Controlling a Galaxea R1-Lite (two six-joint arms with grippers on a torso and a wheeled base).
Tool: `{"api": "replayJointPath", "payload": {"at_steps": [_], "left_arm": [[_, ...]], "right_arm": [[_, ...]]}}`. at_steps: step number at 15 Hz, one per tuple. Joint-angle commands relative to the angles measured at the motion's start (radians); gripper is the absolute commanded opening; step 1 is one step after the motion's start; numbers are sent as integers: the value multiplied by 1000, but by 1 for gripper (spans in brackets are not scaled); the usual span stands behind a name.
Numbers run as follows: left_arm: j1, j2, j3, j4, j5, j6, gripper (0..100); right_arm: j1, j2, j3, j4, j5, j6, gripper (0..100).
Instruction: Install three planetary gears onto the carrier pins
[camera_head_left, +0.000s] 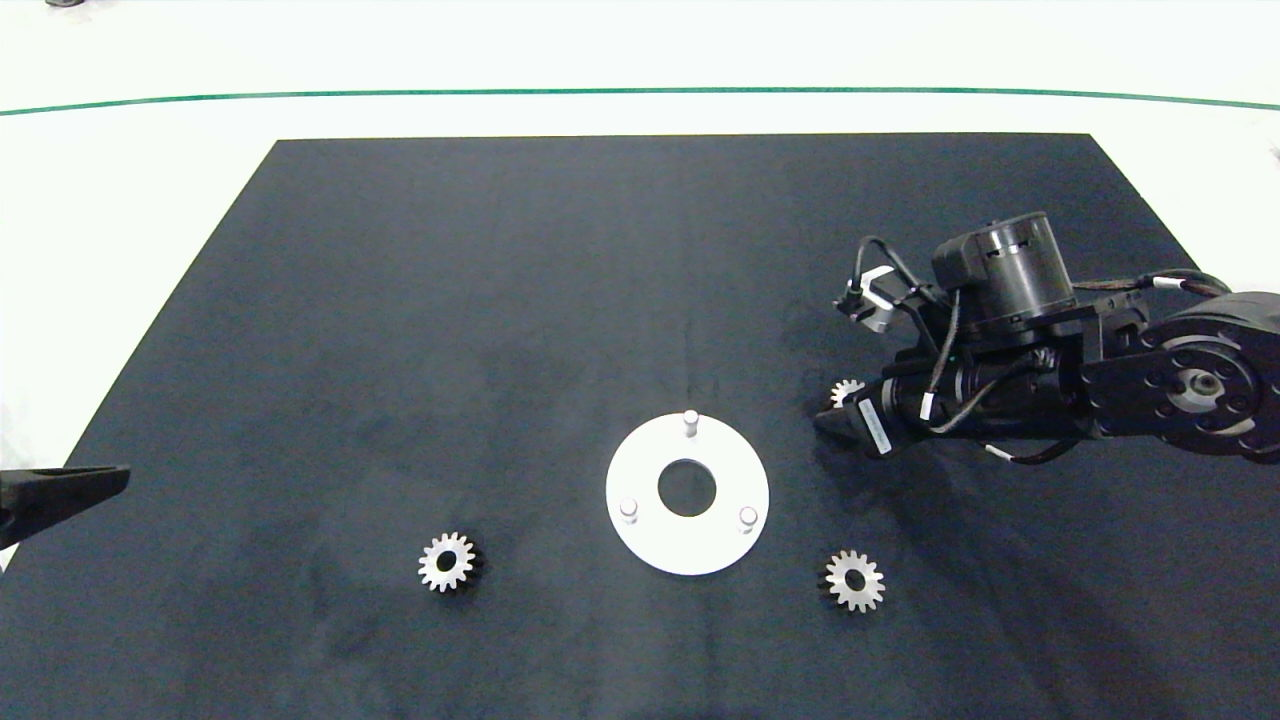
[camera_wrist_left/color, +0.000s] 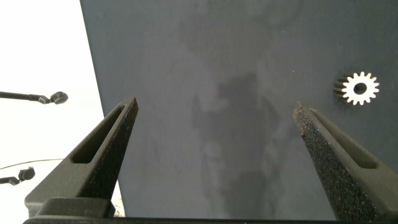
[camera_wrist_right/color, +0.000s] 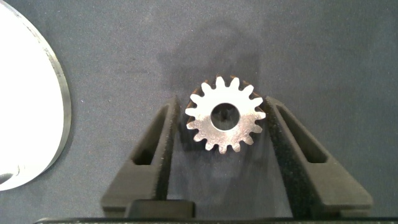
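Straddling one planetary gear (camera_wrist_right/color: 224, 121) right of the carrier disc (camera_head_left: 640, 540), right gripper (camera_wrist_right/color: 224, 124) fingers stand half open. Left gripper (camera_wrist_left/color: 214, 118) parked far left, fingers apart. Two gears (camera_head_left: 447, 562) (camera_head_left: 854, 580) lie near the disc, pins (camera_head_left: 689, 419) bare.

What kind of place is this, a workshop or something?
Probably a robot test bench: a dark mat on a white table, loose gears, a pinned white disc, and the right gripper around one gear.

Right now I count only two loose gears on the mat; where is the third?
The third gear sits between the right gripper fingers, on the mat right of the carrier disc in the head view.
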Motion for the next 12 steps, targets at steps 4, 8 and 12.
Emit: {"api": "replayJointPath", "payload": {"at_steps": [4, 8, 12], "left_arm": [[-3, -1, 5, 4, 1, 1, 100], [-3, -1, 6, 4, 1, 6, 100], [-3, -10, 9, 6, 1, 20, 100]], "right_arm": [[7, -11, 8, 4, 1, 1, 42], [21, -36, 28, 2, 0, -3, 34], [122, -120, 11, 10, -42, -17, 31]]}}
